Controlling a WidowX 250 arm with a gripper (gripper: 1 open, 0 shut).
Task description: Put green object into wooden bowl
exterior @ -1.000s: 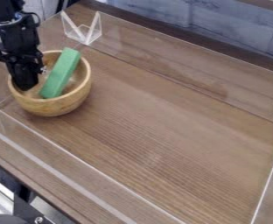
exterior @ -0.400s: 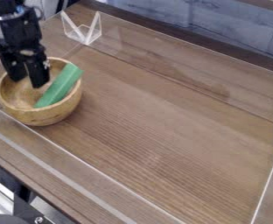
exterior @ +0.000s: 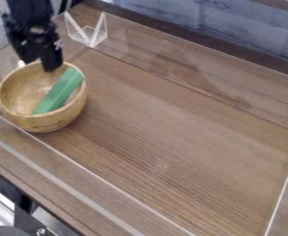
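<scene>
Since the green object already lies inside the wooden bowl, just below the claw, the sound move is a straight lift clear without clipping the rim. Its jaws stand wide, holding nothing. Below them the block leans diagonally, upper end toward the claw.

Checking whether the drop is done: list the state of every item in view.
green block: released, lying tilted inside the bowl, upper end on the rim.
wooden bowl: upright on the table, holding the block.
gripper: jaws open, empty, above the bowl's far rim.
</scene>
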